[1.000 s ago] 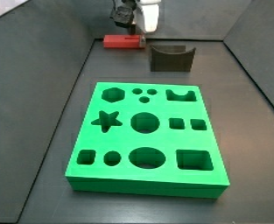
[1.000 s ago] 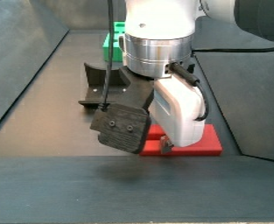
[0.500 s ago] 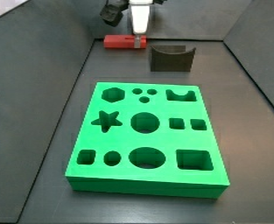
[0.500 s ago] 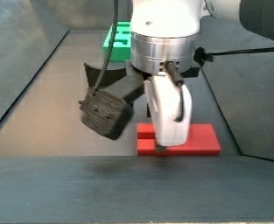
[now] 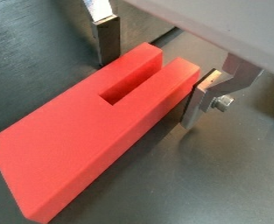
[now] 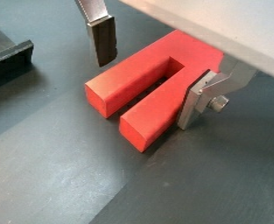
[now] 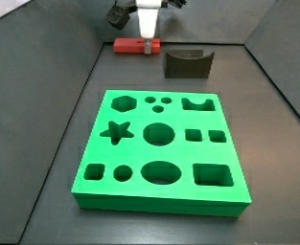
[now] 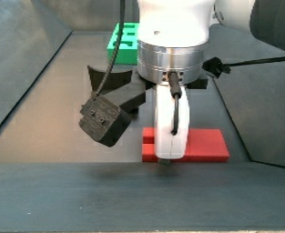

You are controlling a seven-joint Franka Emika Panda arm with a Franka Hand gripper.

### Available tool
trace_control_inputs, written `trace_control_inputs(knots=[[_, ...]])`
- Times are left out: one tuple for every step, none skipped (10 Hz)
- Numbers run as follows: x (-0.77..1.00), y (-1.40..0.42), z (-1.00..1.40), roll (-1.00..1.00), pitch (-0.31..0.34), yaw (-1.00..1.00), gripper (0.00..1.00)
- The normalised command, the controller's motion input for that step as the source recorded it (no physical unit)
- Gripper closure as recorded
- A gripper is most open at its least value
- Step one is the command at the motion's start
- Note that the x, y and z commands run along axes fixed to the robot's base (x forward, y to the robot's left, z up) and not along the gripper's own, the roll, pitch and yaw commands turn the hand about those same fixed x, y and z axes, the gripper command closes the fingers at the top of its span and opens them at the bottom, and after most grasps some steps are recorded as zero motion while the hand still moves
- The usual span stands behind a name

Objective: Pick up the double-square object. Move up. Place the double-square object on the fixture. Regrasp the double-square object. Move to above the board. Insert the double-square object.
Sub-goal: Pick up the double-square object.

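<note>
The gripper [image 6: 151,70] hangs low over the double-square object [image 5: 92,127], its fingers [image 5: 105,39] spread apart on either side of the slotted end, neither pad clearly touching the red block. The block lies flat on the dark tabletop [image 6: 57,188] between the fingers. In a side view the fixture [image 7: 187,63] stands just beside them, and the green board [image 7: 161,148] lies well apart.
</note>
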Motion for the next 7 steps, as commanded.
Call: trace_control_inputs(knots=[[0.0, -0.59, -0.91, 0.0, -0.143, 0.0, 0.0], [0.0, -0.37, -0.77, -0.09, -0.143, 0.0, 0.0], [0.02, -0.33, -0.74, -0.12, -0.127, 0.0, 0.0], [0.01, 0.0, 0.0, 0.0, 0.02, 0.0, 0.0], [0.0, 0.0, 0.0, 0.0, -0.009, 0.0, 0.0], [0.0, 0.0, 0.0, 0.0, 0.0, 0.0, 0.0], [0.0, 0.0, 0.0, 0.0, 0.0, 0.0, 1.0]])
